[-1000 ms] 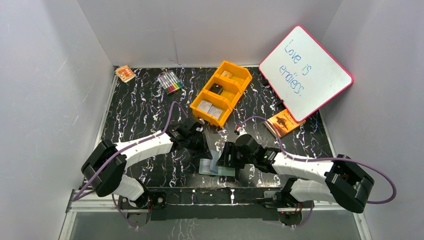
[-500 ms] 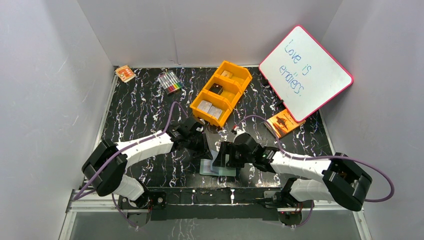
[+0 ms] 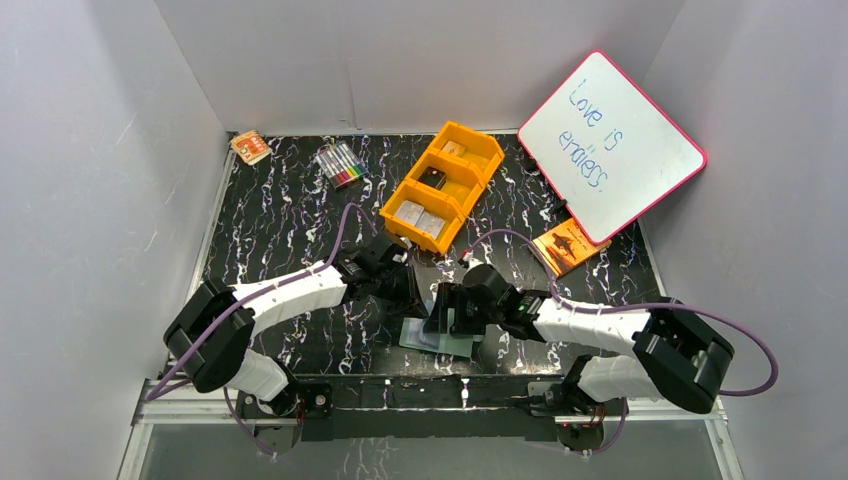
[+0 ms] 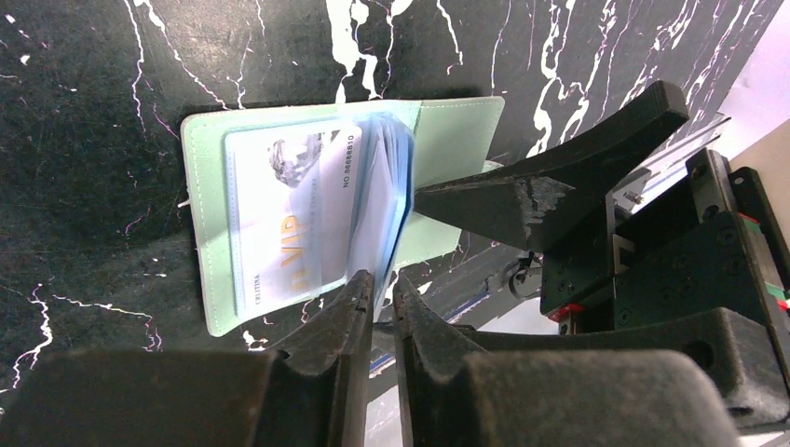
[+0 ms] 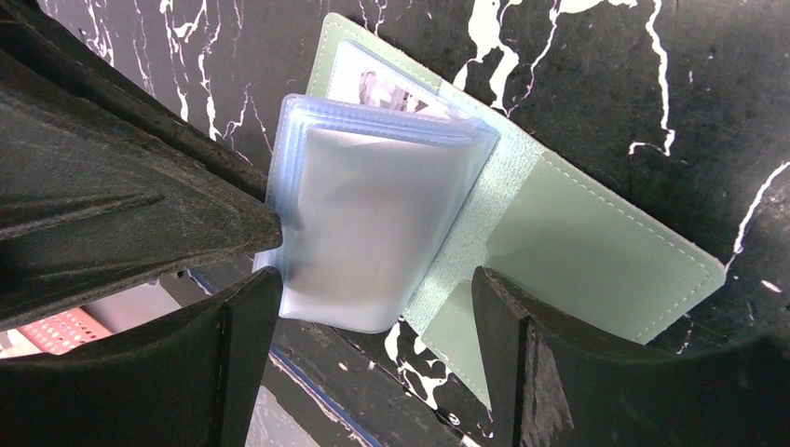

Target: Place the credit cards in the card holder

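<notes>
The sage-green card holder [image 3: 440, 340] lies open near the table's front edge. In the left wrist view its cover [image 4: 452, 140] is flat, and a pale credit card [image 4: 289, 214] with gold "VIP" print sits in the left pocket. The clear blue-grey pocket pages [image 5: 373, 205] stand up from the spine. My left gripper [image 4: 382, 279] is shut on their lower edge. My right gripper [image 5: 373, 307] is open and empty, its fingers astride the pages and the green cover [image 5: 596, 251]. More pale cards [image 3: 420, 218] lie in the orange tray's nearest compartment.
The orange three-compartment tray [image 3: 478, 165] stands behind the arms. A pink-framed whiteboard [image 3: 610, 145] leans at the back right, with an orange booklet [image 3: 567, 245] below it. Markers [image 3: 340, 163] and a small orange box [image 3: 250, 146] lie at the back left.
My right gripper has barely moved and is still over the card holder, close to the left gripper. The left gripper has stayed put, holding the pages.
</notes>
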Robot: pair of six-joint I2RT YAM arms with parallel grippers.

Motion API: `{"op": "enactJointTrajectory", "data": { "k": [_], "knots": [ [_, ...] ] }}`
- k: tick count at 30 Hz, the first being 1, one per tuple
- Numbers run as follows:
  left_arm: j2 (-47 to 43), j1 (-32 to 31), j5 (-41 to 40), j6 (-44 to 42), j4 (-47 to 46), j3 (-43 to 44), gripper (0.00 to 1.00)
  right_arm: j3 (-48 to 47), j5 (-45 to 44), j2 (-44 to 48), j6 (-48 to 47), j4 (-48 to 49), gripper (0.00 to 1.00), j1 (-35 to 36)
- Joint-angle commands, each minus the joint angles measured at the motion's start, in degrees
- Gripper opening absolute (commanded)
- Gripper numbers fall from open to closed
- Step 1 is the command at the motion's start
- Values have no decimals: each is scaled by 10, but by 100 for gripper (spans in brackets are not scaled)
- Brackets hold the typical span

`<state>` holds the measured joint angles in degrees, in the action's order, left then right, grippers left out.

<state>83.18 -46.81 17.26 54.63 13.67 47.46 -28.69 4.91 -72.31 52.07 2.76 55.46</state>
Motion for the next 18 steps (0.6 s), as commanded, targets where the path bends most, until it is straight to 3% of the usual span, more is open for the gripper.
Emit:
{"op": "enactJointTrajectory", "data": {
  "k": [1,8,13,18],
  "knots": [
    [2,-4,23,-2,-2,16,14,-23,-10,-8,-5,-25,80,-3],
    [3,-4,24,-2,-5,13,13,-4,-30,4,9,-45,61,-3],
    [7,-4,25,-3,-7,12,7,7,-38,19,15,-50,47,-4],
    [6,-4,24,-3,-8,8,0,14,-45,33,17,-63,41,-6]
  ]
}}
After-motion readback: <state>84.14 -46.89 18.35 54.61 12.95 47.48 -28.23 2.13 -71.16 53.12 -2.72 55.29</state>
